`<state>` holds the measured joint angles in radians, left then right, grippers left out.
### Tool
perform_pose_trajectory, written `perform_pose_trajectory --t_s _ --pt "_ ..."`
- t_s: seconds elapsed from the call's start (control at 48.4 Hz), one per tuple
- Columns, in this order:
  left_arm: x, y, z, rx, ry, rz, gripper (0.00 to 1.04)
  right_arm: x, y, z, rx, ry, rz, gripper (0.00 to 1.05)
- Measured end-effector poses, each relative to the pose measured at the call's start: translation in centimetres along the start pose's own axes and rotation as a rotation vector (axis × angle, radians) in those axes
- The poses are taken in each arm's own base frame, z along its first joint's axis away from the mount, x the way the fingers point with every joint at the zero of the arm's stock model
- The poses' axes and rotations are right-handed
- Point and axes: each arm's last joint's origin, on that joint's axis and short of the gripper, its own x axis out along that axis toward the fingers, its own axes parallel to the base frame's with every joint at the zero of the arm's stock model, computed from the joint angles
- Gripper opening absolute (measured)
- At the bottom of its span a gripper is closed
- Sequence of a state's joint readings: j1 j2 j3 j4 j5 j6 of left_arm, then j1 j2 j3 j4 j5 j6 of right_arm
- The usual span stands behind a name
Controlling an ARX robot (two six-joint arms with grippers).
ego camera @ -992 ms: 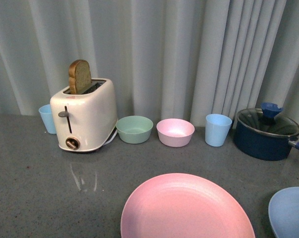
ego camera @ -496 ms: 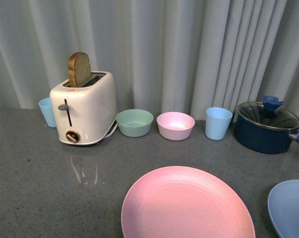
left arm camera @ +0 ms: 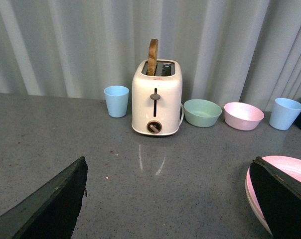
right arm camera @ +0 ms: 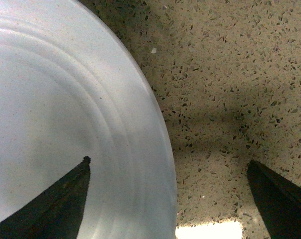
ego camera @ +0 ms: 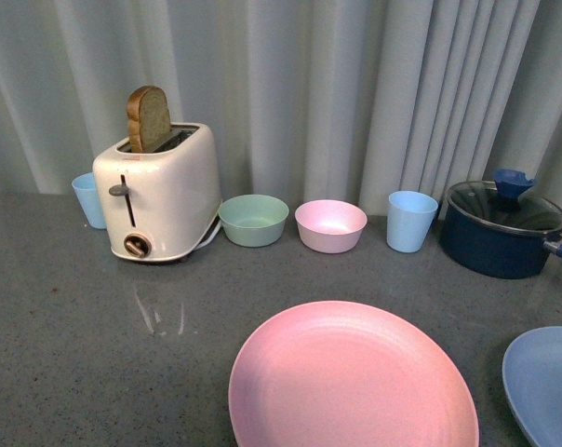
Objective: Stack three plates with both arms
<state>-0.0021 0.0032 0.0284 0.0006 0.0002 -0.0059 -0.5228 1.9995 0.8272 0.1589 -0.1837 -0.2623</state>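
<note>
Left gripper point(left arm camera: 169, 164) is spread wide and empty, the pink plate point(left arm camera: 292, 168) just beside one finger. Right gripper point(right arm camera: 168, 162) is spread wide astride the rim of the blue plate point(right arm camera: 56, 99), though contact is unclear.

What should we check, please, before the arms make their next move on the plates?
1. Right gripper open: ok, jaws wide apart.
2. Light blue plate rim between the right jaws: ok, the rim runs between them.
3. Right gripper's height above that rim: cannot tell.
4. Left gripper open: ok, jaws wide apart.
5. Pink plate bare on top: ok.
6. Beige plate located: ok, its edge shows under the pink plate.
</note>
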Motion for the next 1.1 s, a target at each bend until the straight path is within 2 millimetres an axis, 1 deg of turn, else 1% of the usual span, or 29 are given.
perform_pose_trajectory --t_s 0.145,0.331,0.413,0.434,0.537,0.599,0.826,0.992,1.095 --pt "0.0 0.0 0.0 0.000 0.000 0.000 0.98 0.7 -0.2 -0.1 0.016 0.037 0.005 0.64" --pt "0.0 0.0 0.0 0.000 0.000 0.000 0.98 0.8 -0.1 0.0 0.026 0.028 0.039 0.41" --pt "0.0 0.0 0.0 0.000 0.000 0.000 0.98 0.7 -0.2 0.0 0.033 0.018 0.051 0.27" --pt "0.0 0.0 0.0 0.000 0.000 0.000 0.98 0.6 -0.2 0.0 0.039 0.013 0.060 0.21" --pt "0.0 0.0 0.0 0.000 0.000 0.000 0.98 -0.1 -0.5 0.1 0.059 -0.016 0.089 0.06" --pt "0.0 0.0 0.0 0.000 0.000 0.000 0.98 -0.6 -0.6 0.2 0.063 -0.031 0.100 0.03" --pt "0.0 0.0 0.0 0.000 0.000 0.000 0.98 -2.6 -1.4 0.3 0.087 -0.084 0.128 0.03" --pt "0.0 0.0 0.0 0.000 0.000 0.000 0.98 -5.3 -2.1 0.6 0.103 -0.148 0.163 0.03" --pt "0.0 0.0 0.0 0.000 0.000 0.000 0.98 -7.7 -1.9 1.5 0.091 -0.212 0.207 0.03"
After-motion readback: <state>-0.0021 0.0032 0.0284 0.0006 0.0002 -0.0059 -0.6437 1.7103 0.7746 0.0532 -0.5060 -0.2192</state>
